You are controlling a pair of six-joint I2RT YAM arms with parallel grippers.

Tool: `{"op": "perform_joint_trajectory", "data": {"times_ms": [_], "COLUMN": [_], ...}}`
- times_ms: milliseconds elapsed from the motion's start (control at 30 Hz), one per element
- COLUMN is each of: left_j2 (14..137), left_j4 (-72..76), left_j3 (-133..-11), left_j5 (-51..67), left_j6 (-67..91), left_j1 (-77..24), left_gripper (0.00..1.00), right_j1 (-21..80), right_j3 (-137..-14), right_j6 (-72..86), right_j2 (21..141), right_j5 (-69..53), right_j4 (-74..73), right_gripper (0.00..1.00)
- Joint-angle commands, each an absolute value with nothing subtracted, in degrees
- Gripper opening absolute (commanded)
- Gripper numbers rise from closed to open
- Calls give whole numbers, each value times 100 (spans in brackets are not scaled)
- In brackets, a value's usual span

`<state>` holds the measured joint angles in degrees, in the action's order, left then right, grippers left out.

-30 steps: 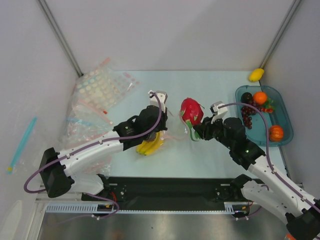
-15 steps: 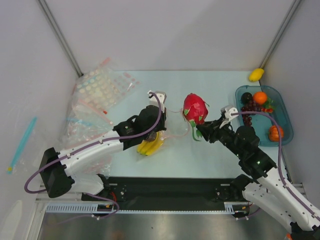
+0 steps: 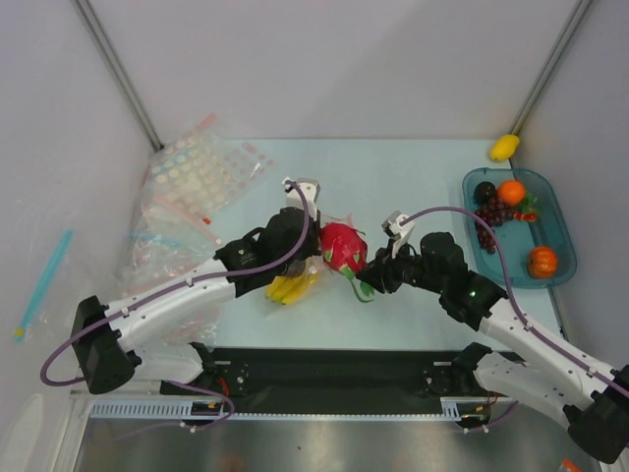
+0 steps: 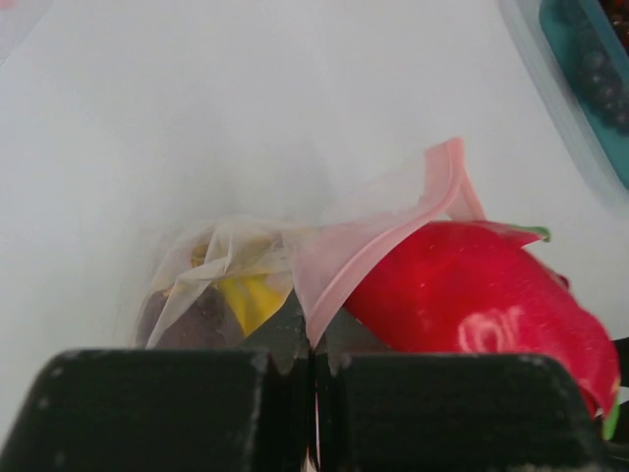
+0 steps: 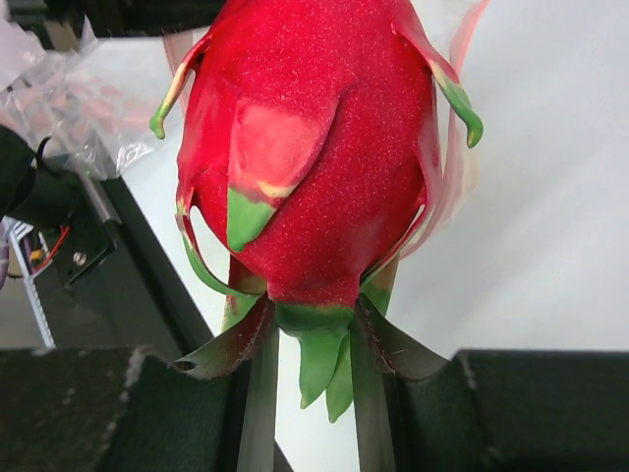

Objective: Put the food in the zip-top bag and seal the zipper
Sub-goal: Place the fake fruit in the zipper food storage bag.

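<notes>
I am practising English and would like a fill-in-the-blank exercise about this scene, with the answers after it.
The right gripper holds the ____ by its green base.
The left gripper is shut on the pink strip of the clear ____.
The yellow fruit seen through the plastic is the ____.
The teal tray lies on the ____ gripper's side.
Missing words: dragon fruit; bag; banana; right.

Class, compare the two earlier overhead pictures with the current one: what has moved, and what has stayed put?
The right gripper carried the dragon fruit leftward to the mouth of the zip-top bag, still gripping its stem end. The left gripper stays pinched on the pink zipper strip. The banana bunch and teal tray stayed put.
</notes>
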<state>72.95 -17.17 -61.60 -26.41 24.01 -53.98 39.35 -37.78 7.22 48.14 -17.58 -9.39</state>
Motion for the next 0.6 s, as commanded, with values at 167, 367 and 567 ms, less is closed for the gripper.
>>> {"op": "perform_joint_trajectory", "data": {"times_ms": [167,367,567], "left_j2": [6961,7400,7454], "left_j4": [-1257,-1678,-1723], "left_j3": [-6117,-6582,-6671], "left_j5": [-2040,-2047,-2583], "left_j6": [2224,1916,1661], "left_j1": [-5423,-5729,-5985], "left_gripper": [0,0,0], "right_j1": [3999,4008,3973], "right_j3": [-4465,-4763,-5035], "right_j6": [642,589,931], "right_j2": [5124,5466,6046], "right_j5": [-1978,-1863,-2503], "right_j4": [-869,-1405,-1669], "right_gripper": [0,0,0]}}
